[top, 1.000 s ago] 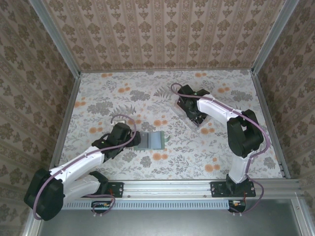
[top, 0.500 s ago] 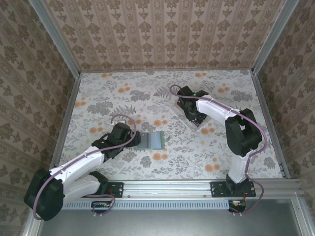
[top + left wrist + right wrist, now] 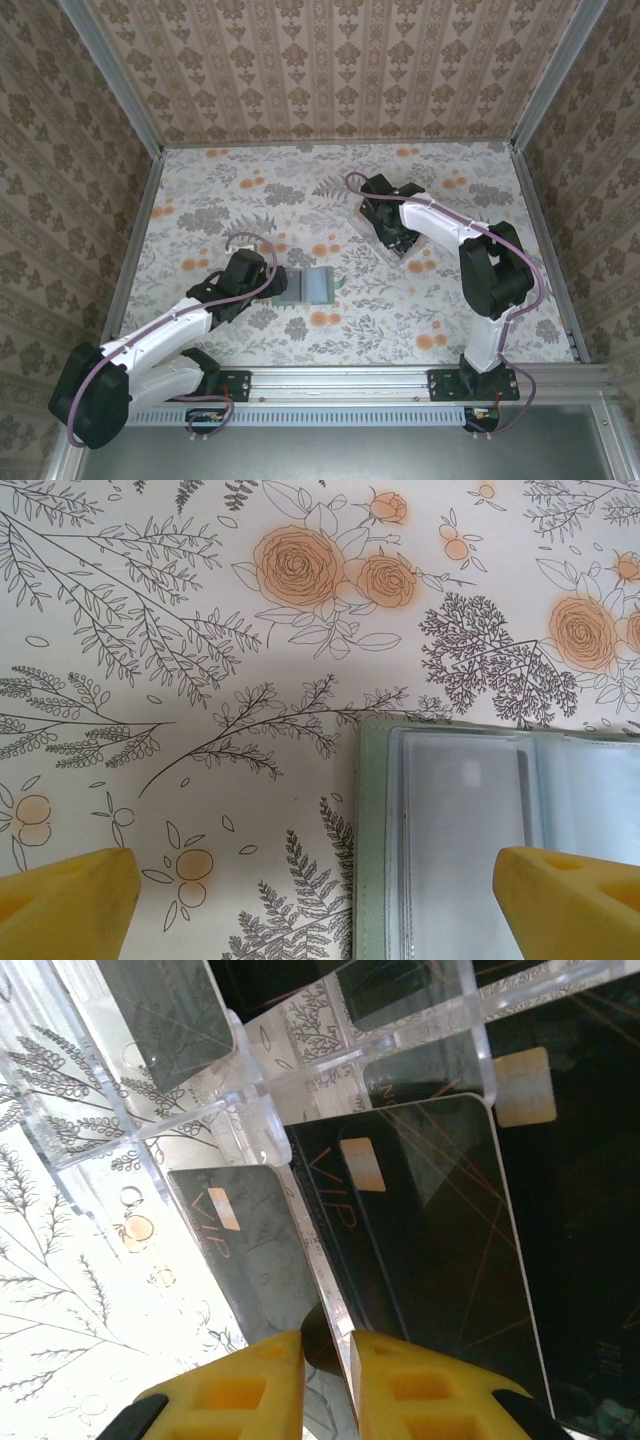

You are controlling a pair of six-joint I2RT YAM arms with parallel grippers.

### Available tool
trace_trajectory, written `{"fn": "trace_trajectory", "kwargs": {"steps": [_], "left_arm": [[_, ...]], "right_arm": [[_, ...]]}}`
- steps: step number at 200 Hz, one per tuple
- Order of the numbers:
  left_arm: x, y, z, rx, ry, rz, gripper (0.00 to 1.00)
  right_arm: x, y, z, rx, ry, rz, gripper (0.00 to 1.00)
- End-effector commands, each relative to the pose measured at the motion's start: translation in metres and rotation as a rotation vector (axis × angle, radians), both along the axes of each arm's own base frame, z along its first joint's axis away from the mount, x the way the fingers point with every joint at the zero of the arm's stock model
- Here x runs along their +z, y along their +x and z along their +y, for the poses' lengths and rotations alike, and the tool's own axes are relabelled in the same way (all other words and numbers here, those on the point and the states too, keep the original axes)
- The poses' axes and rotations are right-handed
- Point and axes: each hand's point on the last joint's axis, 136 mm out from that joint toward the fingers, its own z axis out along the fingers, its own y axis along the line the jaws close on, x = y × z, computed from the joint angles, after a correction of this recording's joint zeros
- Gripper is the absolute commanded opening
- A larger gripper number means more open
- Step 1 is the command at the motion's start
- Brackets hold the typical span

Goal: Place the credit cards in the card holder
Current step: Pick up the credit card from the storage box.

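Nearest me, my left gripper hangs over the flower-printed table with its yellow jaws spread wide, holding nothing. The card holder, soft sage-green with glossy clear sleeves, lies open and flat, its left edge between those jaws. Farther off, my right gripper stands at the clear slotted tray. Its jaws are narrowed to a slit around the near edge of a glossy black credit card; I cannot tell whether they pinch it.
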Motion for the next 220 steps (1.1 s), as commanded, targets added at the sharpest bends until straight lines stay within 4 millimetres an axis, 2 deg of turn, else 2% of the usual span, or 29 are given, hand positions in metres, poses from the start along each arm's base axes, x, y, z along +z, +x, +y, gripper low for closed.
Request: {"fn": "trace_trajectory", "kwargs": {"steps": [1, 81, 128, 197, 220], "left_arm": [[0.002, 0.002, -0.001, -0.003, -0.009, -0.004, 1.0], [0.001, 0.003, -0.003, -0.007, -0.014, 0.0, 1.0], [0.003, 0.003, -0.005, -0.011, -0.017, 0.0, 1.0], [0.0, 0.001, -0.002, -0.011, -0.002, 0.005, 1.0], [-0.002, 0.001, 0.0, -0.008, 0.009, 0.007, 1.0]], "right_arm": [[0.011, -0.004, 0.007, 0.011, 0.052, 0.007, 0.2], [0.012, -0.006, 0.01, 0.017, 0.071, 0.014, 0.14], [0.02, -0.006, 0.018, 0.044, 0.117, 0.026, 0.0], [0.066, -0.01, 0.029, 0.035, 0.239, -0.067, 0.0], [0.085, -0.016, 0.044, 0.025, 0.343, -0.108, 0.0]]}}
